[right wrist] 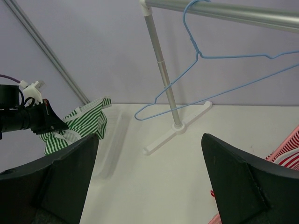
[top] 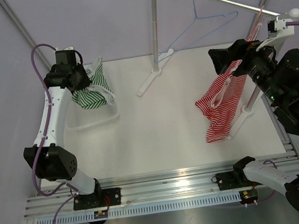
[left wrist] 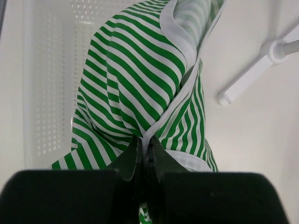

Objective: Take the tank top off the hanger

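Green-striped tank top (left wrist: 135,88) pinched between closed left fingers (left wrist: 131,161) (above a white basket (left wrist: 46,70)); right fingers (right wrist: 60,172) spread wide, empty.

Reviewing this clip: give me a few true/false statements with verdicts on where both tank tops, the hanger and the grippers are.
1. The left gripper is shut on the green striped tank top, above the white basket. True.
2. The blue hanger carries a garment. False: it hangs bare on the rail.
3. The right gripper is open and empty. True.
4. The red striped tank top lies in the white basket. False: it hangs at the right, by the right arm.
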Available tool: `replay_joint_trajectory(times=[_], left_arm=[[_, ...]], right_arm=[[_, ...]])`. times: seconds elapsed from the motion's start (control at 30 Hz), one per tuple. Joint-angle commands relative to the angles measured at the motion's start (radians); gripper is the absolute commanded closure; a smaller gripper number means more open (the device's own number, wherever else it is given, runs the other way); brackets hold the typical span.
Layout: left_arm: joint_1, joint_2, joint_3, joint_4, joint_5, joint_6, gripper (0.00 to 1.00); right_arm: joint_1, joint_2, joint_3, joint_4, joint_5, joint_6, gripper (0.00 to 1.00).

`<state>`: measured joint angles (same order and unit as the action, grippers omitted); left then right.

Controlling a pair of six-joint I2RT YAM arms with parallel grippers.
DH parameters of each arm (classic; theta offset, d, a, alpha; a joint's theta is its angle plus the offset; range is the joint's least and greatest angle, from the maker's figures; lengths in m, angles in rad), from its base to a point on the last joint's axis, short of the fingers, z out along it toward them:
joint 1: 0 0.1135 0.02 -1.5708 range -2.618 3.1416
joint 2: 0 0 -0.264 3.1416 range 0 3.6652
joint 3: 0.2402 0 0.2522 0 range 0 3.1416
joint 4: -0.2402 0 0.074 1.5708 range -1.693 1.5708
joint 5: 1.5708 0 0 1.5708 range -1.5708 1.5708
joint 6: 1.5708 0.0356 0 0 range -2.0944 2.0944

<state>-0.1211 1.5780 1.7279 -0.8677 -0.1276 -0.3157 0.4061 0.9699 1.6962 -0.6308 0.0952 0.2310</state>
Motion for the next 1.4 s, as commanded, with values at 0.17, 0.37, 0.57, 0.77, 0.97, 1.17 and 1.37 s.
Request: replay_joint_trajectory(times=[0.17,0.37,0.57,0.77,0.97,1.17,1.37], left_arm=[[0.110,0.100,-0.065,0.041,0.083,-0.086,0.96],[0.120,0.125,-0.030,-0.010,0.014,-0.115,0.03],[0.118,0.064,0.087,-0.068,0.046,-0.091,0.01],[-0.084,-0.090,0.030,-0.021,0.062,-0.037,0.01],[-0.250,-0.212,-0.071,-0.010,-0.020,0.001,0.01],[-0.273,-0.303,-0.142,0.005,0.013,0.030,0.01],[-0.281,-0.328,-0.154,0.012,0.034,0.046,0.01]], right_arm=[[0.005,0.050,0.091,-0.111,0.158,0.002,0.00],[0.005,0.190,0.253,-0.346,0.290,0.070,0.01],[0.005,0.224,0.313,-0.435,0.329,0.154,0.01],[-0.006,0.320,0.448,-0.579,0.552,0.248,0.01],[-0.067,0.440,0.490,-0.664,0.583,0.260,0.01],[-0.078,0.408,0.336,-0.541,0.636,0.269,0.19],[-0.096,0.426,0.224,-0.457,0.658,0.272,0.33]])
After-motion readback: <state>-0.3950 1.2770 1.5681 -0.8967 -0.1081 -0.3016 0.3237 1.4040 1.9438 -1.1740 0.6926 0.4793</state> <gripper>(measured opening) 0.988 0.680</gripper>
